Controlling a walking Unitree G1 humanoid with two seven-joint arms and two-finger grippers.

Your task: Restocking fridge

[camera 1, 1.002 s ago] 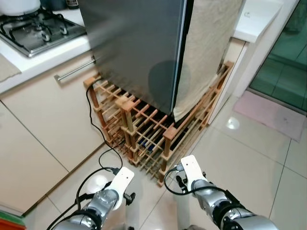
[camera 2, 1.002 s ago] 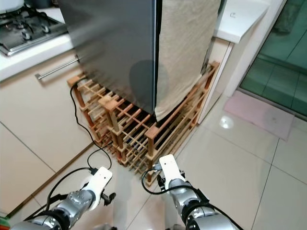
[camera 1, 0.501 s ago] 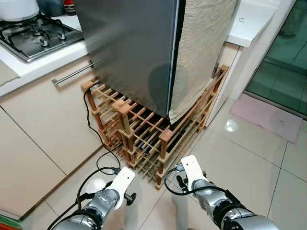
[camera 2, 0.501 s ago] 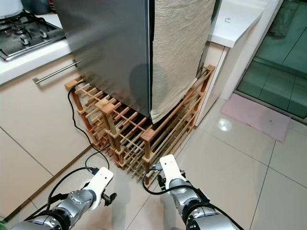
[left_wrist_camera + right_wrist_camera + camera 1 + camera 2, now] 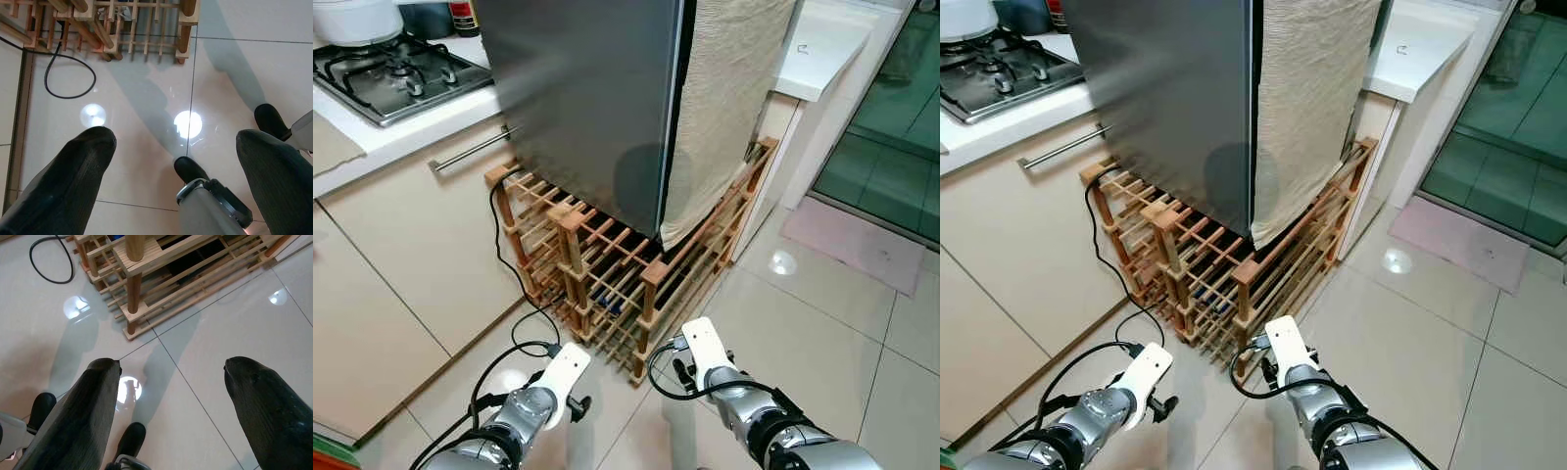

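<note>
The fridge (image 5: 597, 98) stands ahead of both grippers and above them, with its door closed. It is a tall grey cabinet, so its long axis is upright, and it rests on a low wooden rack (image 5: 607, 284). A beige cloth (image 5: 729, 88) hangs over the side of the fridge that lies more in front of the right gripper. The dark seam between the grey face and the cloth runs vertically, a little nearer to the right arm than to the left.

The left gripper (image 5: 176, 142) hangs low over the tiled floor (image 5: 832, 323). Its two black fingers (image 5: 80, 161) are spread wide apart and they hold nothing and touch nothing. Beyond its fingers I see the foot of the wooden rack and a loop of black cable (image 5: 68, 78) lying on the floor.

The right gripper (image 5: 171, 377) is also low and also wide open, with nothing between its fingers (image 5: 266, 396). Beyond it is a corner post of the rack.

No item for stocking can be seen in either gripper or on the floor near them. In my judgement the task is at its beginning: the robot stands before the fridge, and the coming move probably calls for an arm to rise from floor level up toward the door edge. The right arm seems a little better placed for this.
</note>
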